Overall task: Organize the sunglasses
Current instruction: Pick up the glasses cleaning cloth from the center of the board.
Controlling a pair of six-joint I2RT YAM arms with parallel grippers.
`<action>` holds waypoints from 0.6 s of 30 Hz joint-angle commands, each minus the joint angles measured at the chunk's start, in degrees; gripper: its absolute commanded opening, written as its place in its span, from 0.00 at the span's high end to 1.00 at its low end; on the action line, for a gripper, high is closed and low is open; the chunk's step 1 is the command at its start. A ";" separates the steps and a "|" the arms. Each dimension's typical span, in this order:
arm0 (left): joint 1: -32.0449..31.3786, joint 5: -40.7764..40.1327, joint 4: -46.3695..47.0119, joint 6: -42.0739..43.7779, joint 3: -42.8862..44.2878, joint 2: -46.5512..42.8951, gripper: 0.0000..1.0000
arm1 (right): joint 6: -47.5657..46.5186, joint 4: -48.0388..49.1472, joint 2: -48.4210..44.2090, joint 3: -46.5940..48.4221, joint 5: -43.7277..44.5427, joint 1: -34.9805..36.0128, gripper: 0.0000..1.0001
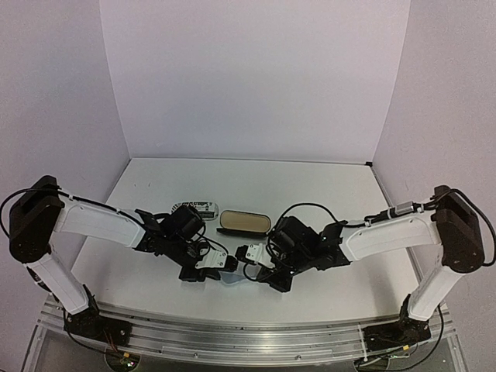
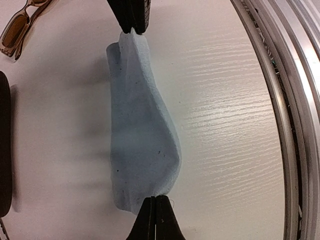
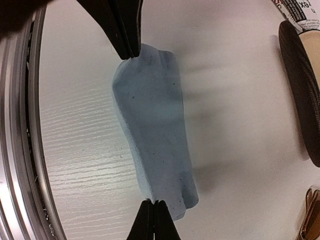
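Observation:
A light-blue cloth hangs stretched between my two grippers just above the table near its front edge. My left gripper is shut on one corner of the cloth. My right gripper is shut on the opposite corner of the cloth. Each wrist view shows the other gripper pinching the far end. The brown-framed sunglasses lie on the table beyond the cloth, and their edge shows in the right wrist view. The white-framed pair is out of view.
An open black glasses case with a tan lining lies behind the grippers; it also shows in the right wrist view. A white striped case lies to its left. A metal rail runs along the table's front edge.

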 commanded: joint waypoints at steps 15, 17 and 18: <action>9.43 4.53 -12.50 -3.72 14.93 -1.76 1.00 | 1.60 -4.60 -3.13 9.29 -8.27 -9.56 1.00; 10.12 4.55 -13.18 -3.56 16.79 -1.61 1.00 | 1.22 -4.69 -2.76 10.50 -8.16 -10.62 1.00; 10.41 4.56 -13.37 -3.37 17.61 -1.41 1.00 | 1.02 -4.71 -2.50 11.48 -8.15 -11.37 1.00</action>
